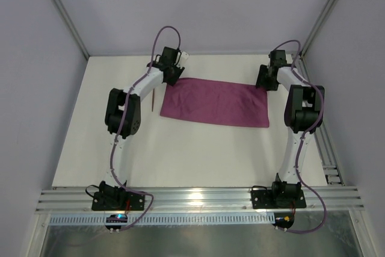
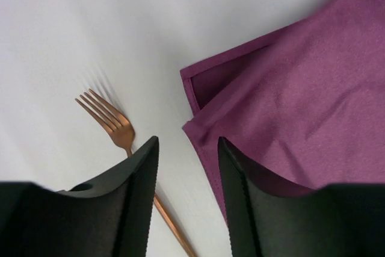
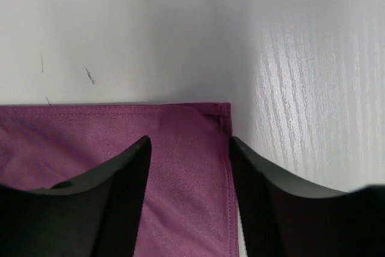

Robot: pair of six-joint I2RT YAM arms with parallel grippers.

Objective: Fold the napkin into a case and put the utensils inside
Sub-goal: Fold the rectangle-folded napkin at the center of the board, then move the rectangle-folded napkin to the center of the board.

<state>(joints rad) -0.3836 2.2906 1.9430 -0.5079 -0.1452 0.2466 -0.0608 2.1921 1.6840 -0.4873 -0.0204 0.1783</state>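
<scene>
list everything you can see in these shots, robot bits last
napkin: one, magenta-purple, folded to a rectangle, far middle of the table
fork: one, copper, flat on the table just left of the napkin; no second utensil in view
table: one, white, fills the enclosure floor
walls: pale grey, around the table on three sides
rails: silver metal, along the near edge
arms: two, white and black with purple cables, bases on the rails
left gripper: one, black, open over the napkin's left corner
right gripper: one, black, open over the napkin's right corner
</scene>
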